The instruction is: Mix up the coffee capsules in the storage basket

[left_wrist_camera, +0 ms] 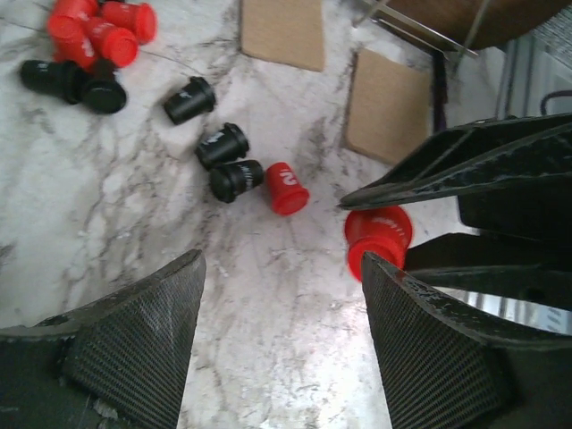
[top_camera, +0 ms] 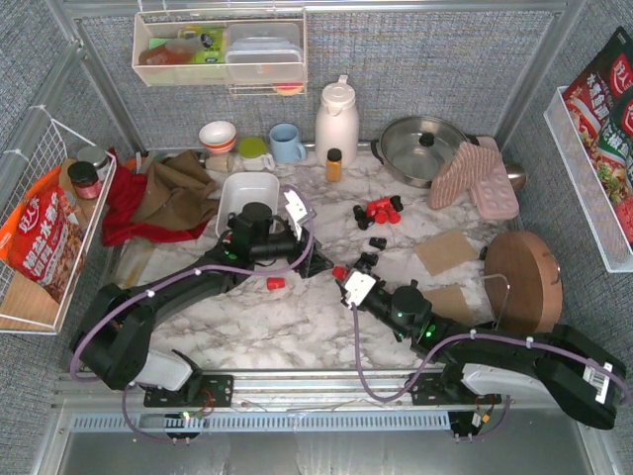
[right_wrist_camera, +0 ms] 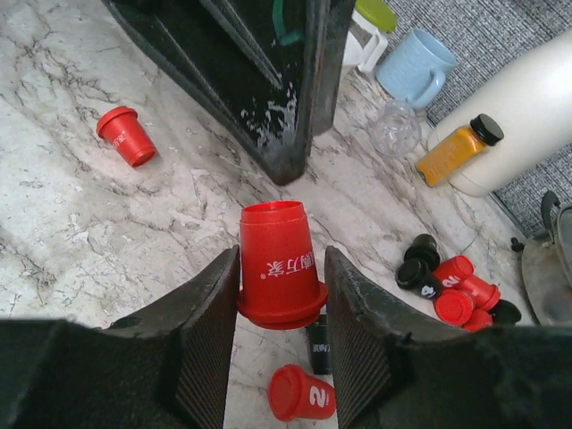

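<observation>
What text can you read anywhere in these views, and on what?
"2": side of the loose red capsule.
White Chinese print on the held red capsule in the right gripper: too blurred to read.
Print on the orange bag and the red bags: too small to read.

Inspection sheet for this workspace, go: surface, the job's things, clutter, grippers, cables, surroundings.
Surface: marble tabletop, no spill seen.
Job's things: storage basket partly hidden, no capsule seen in the part that shows; coffee capsules clustered loose on the table; lone red capsule near centre.
Clutter: cloths, amber bottle, white jug, pot, oven mitts, cardboard pieces.
Grippers: left gripper open, empty; right gripper shut on a red capsule.
Cables: purple cables run along the left arm and right arm.
Surroundings: wire racks holding snack bags at both sides; wall shelf behind.
</observation>
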Available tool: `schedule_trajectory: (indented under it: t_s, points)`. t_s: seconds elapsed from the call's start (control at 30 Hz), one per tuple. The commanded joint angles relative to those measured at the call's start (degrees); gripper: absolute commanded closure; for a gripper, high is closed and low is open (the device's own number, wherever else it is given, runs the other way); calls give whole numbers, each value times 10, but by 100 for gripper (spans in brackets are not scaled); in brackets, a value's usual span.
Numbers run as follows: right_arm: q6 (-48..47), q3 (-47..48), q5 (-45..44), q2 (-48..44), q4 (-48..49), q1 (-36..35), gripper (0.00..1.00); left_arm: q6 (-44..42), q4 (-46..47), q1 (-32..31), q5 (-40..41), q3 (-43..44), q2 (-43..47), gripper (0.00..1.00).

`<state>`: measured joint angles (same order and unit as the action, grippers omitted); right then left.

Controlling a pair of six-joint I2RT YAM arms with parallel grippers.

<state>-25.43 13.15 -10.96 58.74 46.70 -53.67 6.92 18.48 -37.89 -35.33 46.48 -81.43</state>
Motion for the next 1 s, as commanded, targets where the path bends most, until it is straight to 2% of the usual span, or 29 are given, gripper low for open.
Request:
schedule_trajectory:
  t_s: [0.0, 0.23, 0.4, 0.57, 0.73, 0.77, 0.83, 0.97]
  points:
    - [-22, -11, 40, 17, 76, 3, 77, 11, -4, -21, -25, 9, -6, 21]
    - [-25, -10, 45, 27, 82, 7, 77, 4, -33, -45, -30, 24, -15, 22]
    - [-24, -9, 41, 27, 78, 10, 77, -11, -78, -54, -33, 49, -37, 29]
    - [-23, -9, 40, 21, 74, 12, 77, -19, -116, -61, -42, 72, -62, 48]
    - [-22, -7, 33, 17, 67, 12, 76, -18, -143, -62, -65, 97, -86, 77]
    - [-20, -5, 29, 17, 63, 12, 74, -19, -150, -62, -66, 102, -91, 83]
    - [-18, -1, 20, 17, 56, 12, 66, -22, -165, -62, -59, 114, -97, 91]
    - [-15, 3, 9, 18, 49, 11, 49, -26, -183, -59, -25, 128, -99, 97]
